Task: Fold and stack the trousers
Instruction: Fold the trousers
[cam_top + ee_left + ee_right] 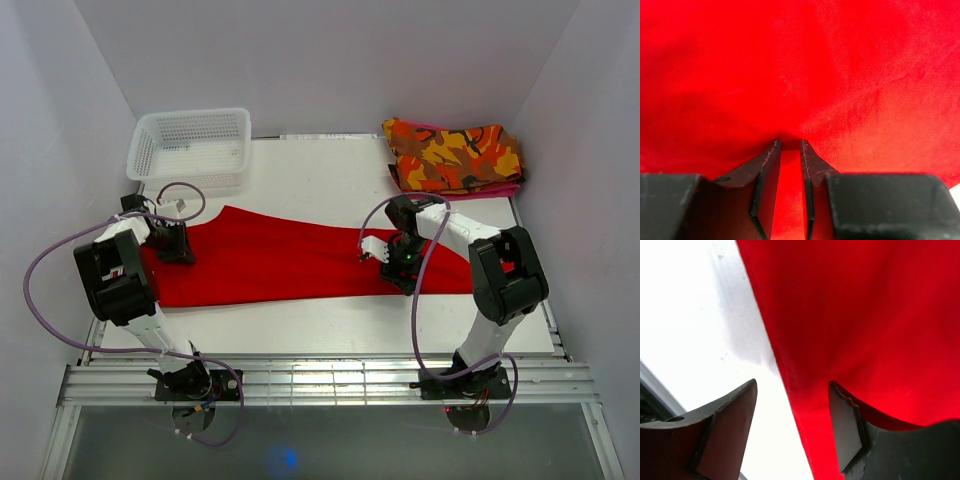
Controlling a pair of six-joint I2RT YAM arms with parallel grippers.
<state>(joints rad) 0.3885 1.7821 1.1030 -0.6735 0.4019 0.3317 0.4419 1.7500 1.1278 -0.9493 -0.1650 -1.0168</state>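
Top view: trousers (300, 262) flat across the table (330, 185), left to right. Only my wrist views settle the grips: left claw (790, 144) slightly open over cloth, right claw (792, 387) spread, straddling their edge.

basket (190, 148) back-left, camouflage garment (455, 155) back-right, seemingly open table (320, 170) between, trousers (300, 260) across middle

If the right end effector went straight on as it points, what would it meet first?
Probably the edge of the trousers: the open right end effector straddles it, one finger over red cloth, the other over white table. Depth is unclear.
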